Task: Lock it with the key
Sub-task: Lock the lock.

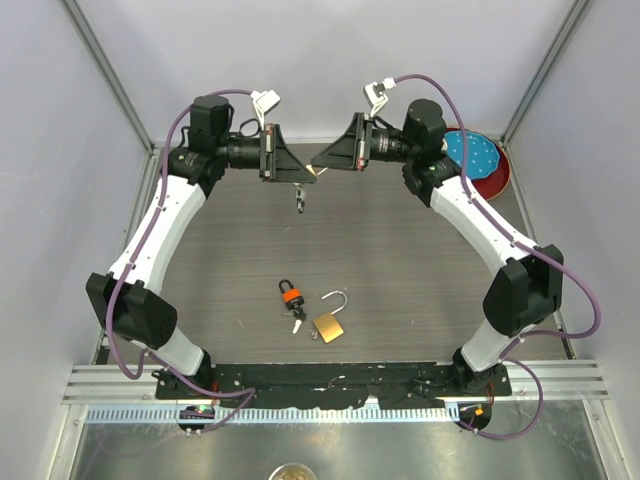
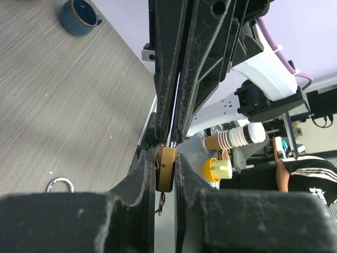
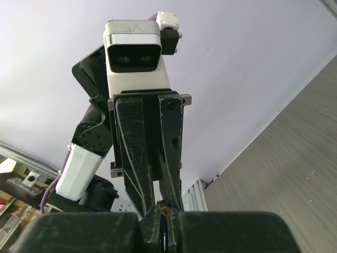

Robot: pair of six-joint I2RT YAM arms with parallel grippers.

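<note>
Top external: both arms raised over the far half of the tabletop [image 1: 400, 270], wrists turned inward, tips meeting. Left gripper [image 1: 305, 170] and right gripper [image 1: 318, 165] touch at a small brass padlock [image 1: 312, 172] held in the air. A thin metal piece [image 1: 300, 203] dangles just under it; too small to tell if it is a key. On the tabletop near the arm bases: an open brass padlock [image 1: 328, 322] with shackle swung up, and beside it a black padlock with an orange band [image 1: 291, 293], keys [image 1: 297, 322] at its near end. Red plate with a blue dotted disc [image 1: 480, 155] at the far right corner.

Left wrist: left gripper closed on the small brass padlock [image 2: 166, 171], a finger pressed to each flat side. Right gripper comes in from above, tips at the padlock's top, fingers drawn to a narrow slit. Dark blue mug [image 2: 79, 16] and the open padlock's shackle [image 2: 59, 184] on the tabletop.

Right wrist: right gripper [image 3: 166, 211] closed, only a brass sliver between the tips. What it pinches cannot be told.
</note>
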